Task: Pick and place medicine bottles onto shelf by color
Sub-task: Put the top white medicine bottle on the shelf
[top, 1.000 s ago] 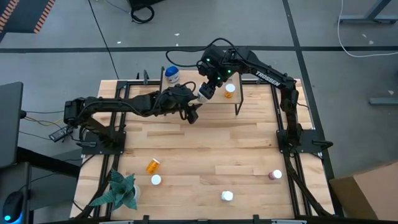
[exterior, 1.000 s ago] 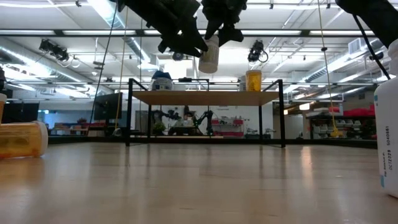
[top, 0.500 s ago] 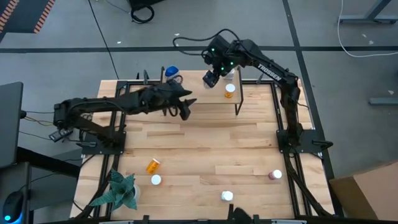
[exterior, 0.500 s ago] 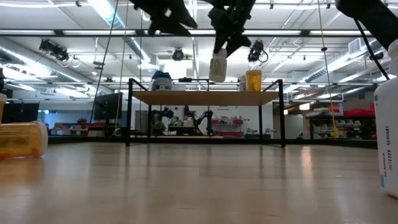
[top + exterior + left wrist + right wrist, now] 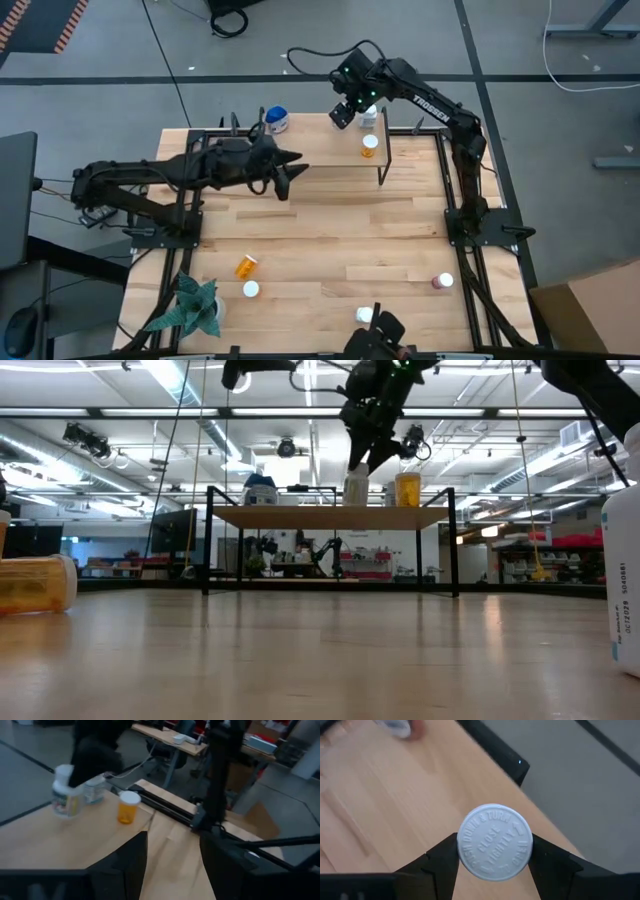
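The right gripper (image 5: 495, 855) is closed on a white medicine bottle (image 5: 495, 849), its dark fingers (image 5: 442, 857) pressing the round cap from both sides. The cap, embossed with "push down & turn" and "close tightly", hides the bottle's body in the wrist view. In the low view the bottle (image 5: 356, 488) hangs upright with its base at the shelf (image 5: 330, 517) top, beside the orange bottle (image 5: 407, 489); whether it touches the board cannot be told. From above it (image 5: 367, 117) sits near the shelf's back edge (image 5: 320, 160), mostly covered by the gripper (image 5: 345, 112).

The shelf is a light wooden board on thin black metal legs. A bottle with a blue lid (image 5: 276, 120) stands at its left end.

The left gripper (image 5: 290, 170) hovers over the table by the shelf's front edge, holding nothing, its fingers (image 5: 127, 862) moderately parted.

Near the table's front edge (image 5: 300, 235) lie a tipped orange bottle (image 5: 245, 266), two white-capped bottles (image 5: 251, 289) (image 5: 365, 315), and a dark red one (image 5: 442, 282) toward the right. A green plant (image 5: 190, 308) fills the front left corner. A large white bottle (image 5: 622, 585) is cut off in the low view.
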You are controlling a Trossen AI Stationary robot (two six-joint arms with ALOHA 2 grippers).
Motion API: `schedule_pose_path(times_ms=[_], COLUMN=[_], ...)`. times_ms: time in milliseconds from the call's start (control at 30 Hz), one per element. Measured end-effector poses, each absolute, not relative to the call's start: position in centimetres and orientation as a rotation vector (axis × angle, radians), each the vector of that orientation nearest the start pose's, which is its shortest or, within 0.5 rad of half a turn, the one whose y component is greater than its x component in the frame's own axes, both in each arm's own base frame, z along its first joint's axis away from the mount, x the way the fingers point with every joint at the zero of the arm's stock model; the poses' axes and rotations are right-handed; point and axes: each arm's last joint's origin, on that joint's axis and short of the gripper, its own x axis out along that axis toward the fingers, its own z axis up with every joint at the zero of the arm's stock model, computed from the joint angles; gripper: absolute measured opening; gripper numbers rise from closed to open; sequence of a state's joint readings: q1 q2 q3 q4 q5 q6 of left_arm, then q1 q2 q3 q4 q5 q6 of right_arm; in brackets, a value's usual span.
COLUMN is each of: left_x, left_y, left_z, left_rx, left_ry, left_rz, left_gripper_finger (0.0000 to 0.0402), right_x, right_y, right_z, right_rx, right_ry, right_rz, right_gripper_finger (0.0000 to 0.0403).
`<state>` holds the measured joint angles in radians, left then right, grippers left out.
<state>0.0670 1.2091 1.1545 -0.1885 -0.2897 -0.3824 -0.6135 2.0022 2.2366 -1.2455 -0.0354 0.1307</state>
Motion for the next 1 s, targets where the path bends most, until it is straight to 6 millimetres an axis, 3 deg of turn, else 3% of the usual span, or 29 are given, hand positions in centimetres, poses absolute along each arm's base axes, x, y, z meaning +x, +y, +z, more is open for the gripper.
schedule_pose_path(times_ms=[233, 1000], left_x=[26.7, 26.7], left_y=[1.1, 0.1], left_z=[37.4, 37.4], left_rx=[-0.344, -0.339], left_ry=[0.178, 0.188], left_rz=[0.340, 0.303], left_gripper_finger=[0.0181, 0.0176], right_x=[33.8, 33.7], right_y=[-23.3, -24.1], right_z=[35.9, 36.2], right_rx=[0.447, 0.434], right_ry=[0.979, 0.933], right_rz=[-0.585, -0.622], right_gripper_finger=[0.0216, 0.0245])
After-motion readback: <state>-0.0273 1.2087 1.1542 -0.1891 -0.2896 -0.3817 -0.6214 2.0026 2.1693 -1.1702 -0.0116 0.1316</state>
